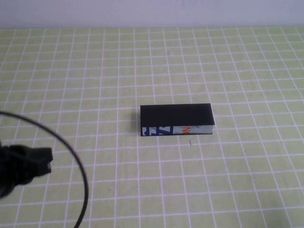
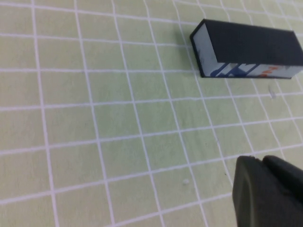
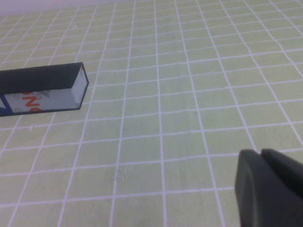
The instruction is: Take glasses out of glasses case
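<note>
The glasses case [image 1: 176, 119] lies shut in the middle of the table, a long black box with its white, blue and orange printed side toward me. It also shows in the left wrist view [image 2: 248, 48] and in the right wrist view [image 3: 40, 88]. The glasses are hidden. My left gripper [image 1: 45, 159] hangs well above the table at the near left, well away from the case, its fingers [image 2: 251, 189] closed together and empty. My right gripper [image 3: 260, 153] is outside the high view. It is to the right of the case, apart from it, with its fingers [image 3: 255, 189] together and empty.
A light green cloth with a white grid [image 1: 152, 71] covers the whole table. A black cable [image 1: 78, 164] loops from the left arm over the near left of the table. A white wall runs along the far edge.
</note>
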Robot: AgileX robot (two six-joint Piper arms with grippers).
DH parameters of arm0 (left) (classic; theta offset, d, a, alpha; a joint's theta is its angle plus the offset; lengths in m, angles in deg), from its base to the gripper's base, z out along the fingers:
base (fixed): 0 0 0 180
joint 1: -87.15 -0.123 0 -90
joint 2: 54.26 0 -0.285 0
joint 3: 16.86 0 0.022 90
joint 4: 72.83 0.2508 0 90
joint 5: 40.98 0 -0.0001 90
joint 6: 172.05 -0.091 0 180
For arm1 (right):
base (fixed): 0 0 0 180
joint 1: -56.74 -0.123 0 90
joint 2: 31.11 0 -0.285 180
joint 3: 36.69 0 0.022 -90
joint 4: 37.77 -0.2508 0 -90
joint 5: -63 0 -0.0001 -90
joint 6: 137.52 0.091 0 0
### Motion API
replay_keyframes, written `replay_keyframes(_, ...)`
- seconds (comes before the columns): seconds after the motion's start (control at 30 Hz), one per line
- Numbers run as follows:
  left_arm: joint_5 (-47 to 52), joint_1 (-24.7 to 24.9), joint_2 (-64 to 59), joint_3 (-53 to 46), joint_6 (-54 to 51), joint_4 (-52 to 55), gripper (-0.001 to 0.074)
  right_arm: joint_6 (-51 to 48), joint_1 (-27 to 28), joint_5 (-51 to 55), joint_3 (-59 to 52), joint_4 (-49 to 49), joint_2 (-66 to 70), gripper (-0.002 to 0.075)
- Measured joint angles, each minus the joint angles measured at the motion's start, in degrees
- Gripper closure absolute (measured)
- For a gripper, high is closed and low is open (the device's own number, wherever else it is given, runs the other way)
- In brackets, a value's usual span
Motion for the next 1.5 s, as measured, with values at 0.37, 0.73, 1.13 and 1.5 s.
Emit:
replay_keyframes(0.37,7.67,4.93,-43.9,33.08,-22.36,-5.95,0.0739,0.0,0.0,0.0,0.0,0.0,0.0,0.0743)
replay_keyframes(0.73,14.66,8.43,-73.58,63.72,-25.81,-12.28,0.0739,0.0,0.0,0.0,0.0,0.0,0.0,0.0743)
replay_keyframes(1.13,20.59,8.43,-84.43,73.73,-22.89,-9.18,0.0739,0.0,0.0,-1.0,0.0,-0.35,0.0,0.0743)
replay_keyframes(1.5,21.38,8.43,-84.47,73.73,-22.43,-6.15,0.0739,0.8,0.0,-21.93,0.0,-23.83,0.0,0.0743)
